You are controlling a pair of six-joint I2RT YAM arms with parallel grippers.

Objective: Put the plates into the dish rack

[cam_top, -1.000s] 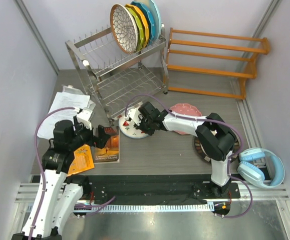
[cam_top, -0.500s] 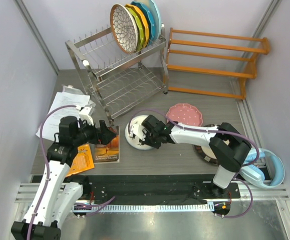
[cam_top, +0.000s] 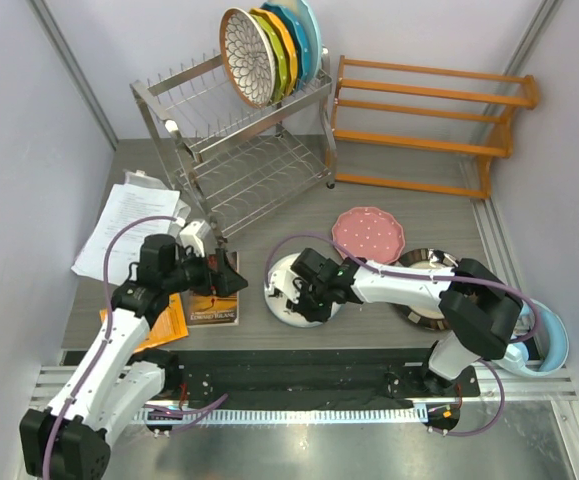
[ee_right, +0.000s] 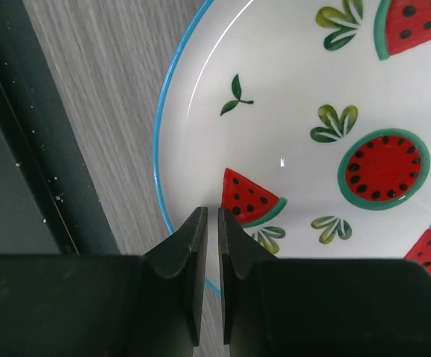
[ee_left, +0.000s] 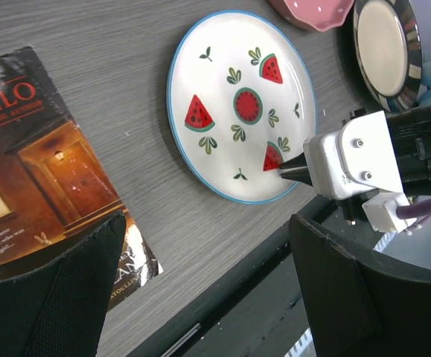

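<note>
Watermelon plate (ee_left: pixel 237 111), near the desk's near edge, is touched by the clenched right gripper (ee_right: pixel 208 217); left gripper (ee_left: pixel 208 230) is held released. Rim grasp is judged required next.

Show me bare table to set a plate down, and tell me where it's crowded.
Bare table runs between the orange shelf and the pink plate, and between the dish rack and that plate. Crowded: the near edge, with the book, watermelon plate, left gripper and right gripper.
</note>
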